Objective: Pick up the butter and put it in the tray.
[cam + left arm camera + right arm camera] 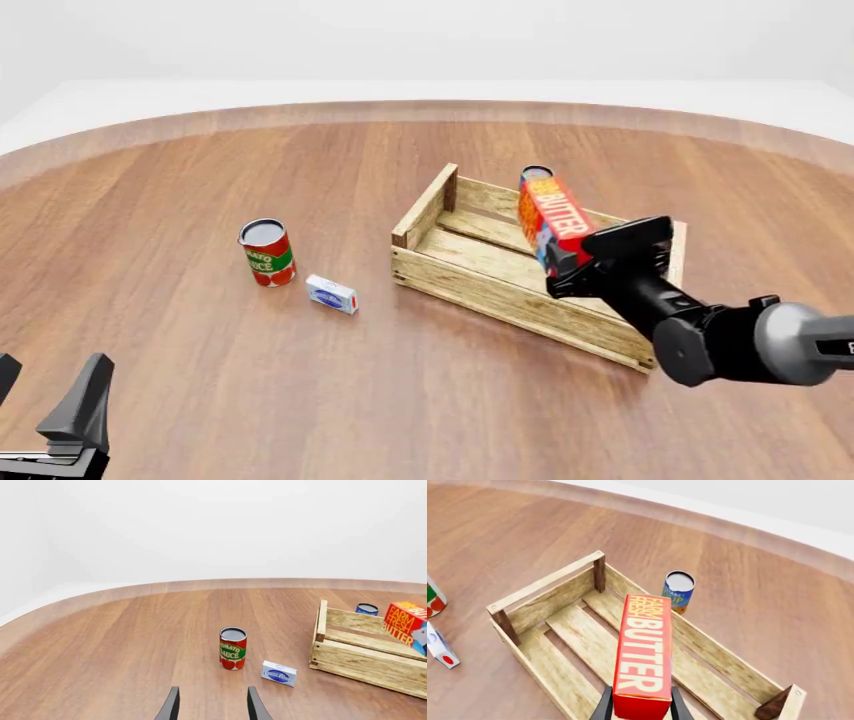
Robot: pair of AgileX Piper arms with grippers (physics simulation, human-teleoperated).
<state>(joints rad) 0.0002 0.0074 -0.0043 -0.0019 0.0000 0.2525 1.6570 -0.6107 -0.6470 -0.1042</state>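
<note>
1. The right gripper [639, 711] is clamping the butter [644, 652] above the tray [470, 282].
2. A blue can [678, 592] is standing just behind the tray.
3. The left gripper [211, 705] is hanging spread, with the tomato can [267, 253] and white box [331, 294] sitting left of the tray.

Bright, even, diffuse light; soft faint shadows, sharp renders, no glare or blur.

Round-edged wooden table [200, 330], reddish-brown grain, pale rim. Plain white surround beyond it. Light even and soft, shadows faint.
</note>
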